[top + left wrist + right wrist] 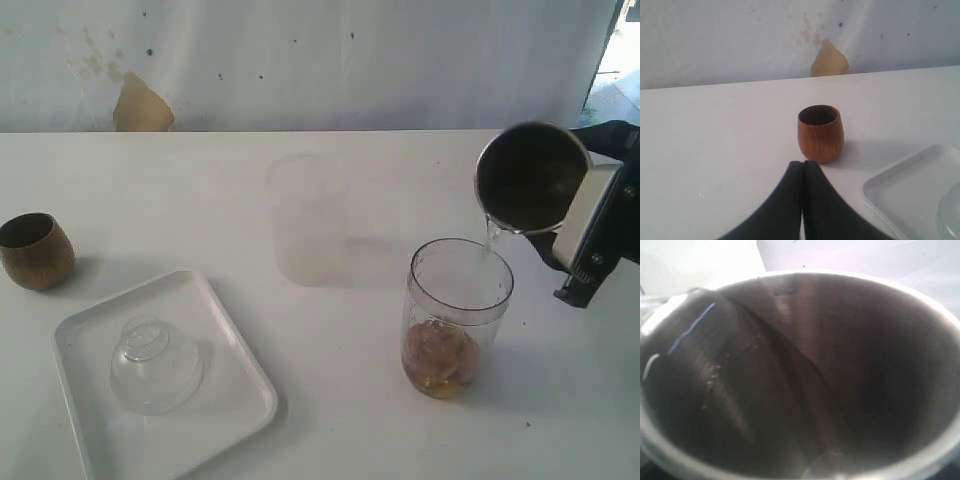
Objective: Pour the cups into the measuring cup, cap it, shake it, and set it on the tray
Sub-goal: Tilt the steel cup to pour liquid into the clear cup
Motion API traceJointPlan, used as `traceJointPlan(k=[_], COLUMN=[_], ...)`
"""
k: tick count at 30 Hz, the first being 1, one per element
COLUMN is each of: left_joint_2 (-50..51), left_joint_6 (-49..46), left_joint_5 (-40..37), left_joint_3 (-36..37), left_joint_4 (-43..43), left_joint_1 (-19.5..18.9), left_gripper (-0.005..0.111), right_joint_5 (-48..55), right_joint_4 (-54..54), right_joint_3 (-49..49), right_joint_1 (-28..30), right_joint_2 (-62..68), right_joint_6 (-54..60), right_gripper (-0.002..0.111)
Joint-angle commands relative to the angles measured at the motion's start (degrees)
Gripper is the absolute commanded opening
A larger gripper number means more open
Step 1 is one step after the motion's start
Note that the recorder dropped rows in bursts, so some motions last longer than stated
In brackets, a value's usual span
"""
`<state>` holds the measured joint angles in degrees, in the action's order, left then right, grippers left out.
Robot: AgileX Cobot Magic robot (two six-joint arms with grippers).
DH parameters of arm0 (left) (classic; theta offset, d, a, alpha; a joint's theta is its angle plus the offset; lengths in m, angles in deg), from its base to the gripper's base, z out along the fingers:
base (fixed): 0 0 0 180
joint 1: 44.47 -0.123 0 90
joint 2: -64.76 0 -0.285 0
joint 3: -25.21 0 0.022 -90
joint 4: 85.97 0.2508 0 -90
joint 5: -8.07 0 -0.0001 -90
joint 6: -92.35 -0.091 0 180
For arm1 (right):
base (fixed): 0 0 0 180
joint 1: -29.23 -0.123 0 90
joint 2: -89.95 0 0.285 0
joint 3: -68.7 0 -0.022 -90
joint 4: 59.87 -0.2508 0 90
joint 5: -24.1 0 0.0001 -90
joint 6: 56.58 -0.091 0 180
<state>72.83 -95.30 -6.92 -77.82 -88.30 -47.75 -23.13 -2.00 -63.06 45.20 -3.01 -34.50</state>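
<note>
I'm pouring the steel tumbler [530, 178], grasped in my right claw [580, 215], into the measuring cup [458, 300]; left claw [802, 195] clenched, empty. Next, I'd level it gently.

Tilted steel tumbler [530, 178] is pouring a thin clear stream [491, 236] into the measuring cup [457, 318], which is standing upright on the bench [340, 420] holding brownish contents. Brown wooden cup [35, 250] is sitting upright far left. White tray [235, 390] is lying flat, front left.

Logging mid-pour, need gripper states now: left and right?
Left gripper: closed, empty.
Right gripper: holding the steel tumbler, tilted over the measuring cup.
</note>
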Motion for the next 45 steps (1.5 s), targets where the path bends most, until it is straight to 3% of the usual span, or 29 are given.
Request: traceJointPlan(k=[1,28,33,45], left_joint_2=[-0.29,-0.29,-0.29,-0.29], left_joint_6=[0.08,0.08,0.08,0.08], left_joint_5=[0.31,0.31,0.31,0.31], left_joint_3=[0.24,0.24,0.24,0.24], left_joint_4=[0.0,0.0,0.0,0.0], left_joint_1=[0.0,0.0,0.0,0.0], left_gripper=[0.0,0.0,0.0,0.0], right_joint_5=[-3.26,-2.61,-1.24,0.34], right_joint_4=[-1.31,-1.31,-2.05,-5.49], right_joint_3=[-0.65,-1.23,-1.23,-1.26], right_joint_1=[0.04,0.04,-2.35,-2.86], right_joint_2=[-0.36,-0.47,-0.47,-0.47], right_joint_6=[2.16,10.15,14.32,13.13], right_gripper=[0.0,0.0,0.0,0.0])
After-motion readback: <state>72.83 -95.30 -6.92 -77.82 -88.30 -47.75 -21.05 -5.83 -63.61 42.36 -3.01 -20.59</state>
